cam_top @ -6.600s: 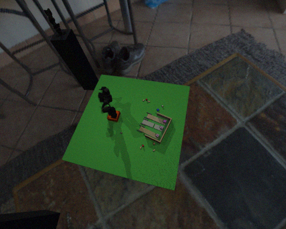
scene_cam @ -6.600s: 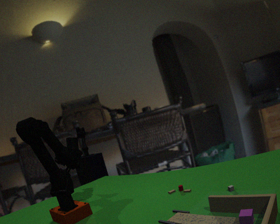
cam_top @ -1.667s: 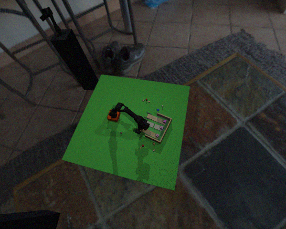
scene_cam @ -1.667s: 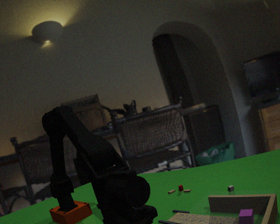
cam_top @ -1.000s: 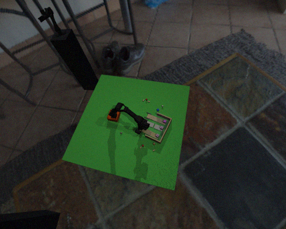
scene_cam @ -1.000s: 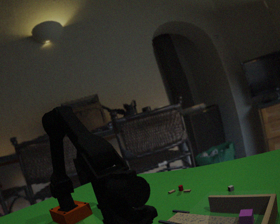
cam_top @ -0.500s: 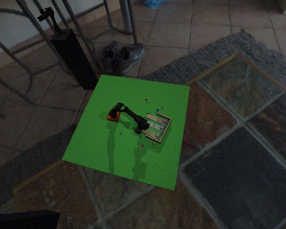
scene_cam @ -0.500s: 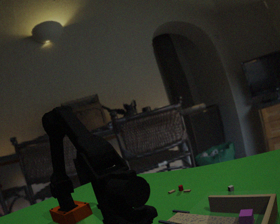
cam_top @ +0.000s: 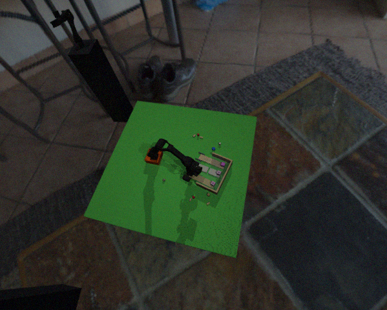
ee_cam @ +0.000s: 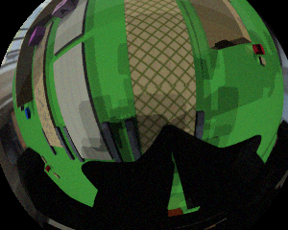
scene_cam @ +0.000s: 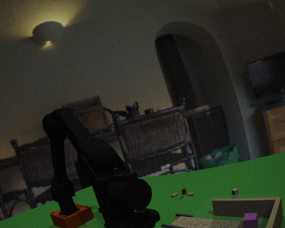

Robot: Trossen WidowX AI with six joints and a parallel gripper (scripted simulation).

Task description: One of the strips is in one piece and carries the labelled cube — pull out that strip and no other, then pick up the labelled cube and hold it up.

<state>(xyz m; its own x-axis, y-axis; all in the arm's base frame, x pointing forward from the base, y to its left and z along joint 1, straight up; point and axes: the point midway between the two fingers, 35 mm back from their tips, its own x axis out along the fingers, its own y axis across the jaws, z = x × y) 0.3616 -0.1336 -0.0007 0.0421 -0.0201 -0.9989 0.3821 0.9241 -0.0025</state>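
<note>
Three strips (cam_top: 209, 170) lie in the fenced tray (cam_top: 227, 168) from top, each with a purple cube at the far end, label unreadable; exterior shows one cube (scene_cam: 250, 219) by the wall; wrist shows fingers pressed together, holding nothing, above the checked strip's (ee_cam: 158, 64) near end, likely to drag it.

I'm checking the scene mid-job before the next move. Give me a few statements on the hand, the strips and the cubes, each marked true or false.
1. The hand is shut with nothing in it. True.
2. Three strips lie side by side inside the wooden frame. True.
3. A purple cube is lifted clear of the strips. False: it rests at the far end of a strip, near the frame wall.
4. The arm's base is blue. False: it is orange.
5. The crosshatched strip runs straight ahead of the hand in the wrist view. True.
</note>
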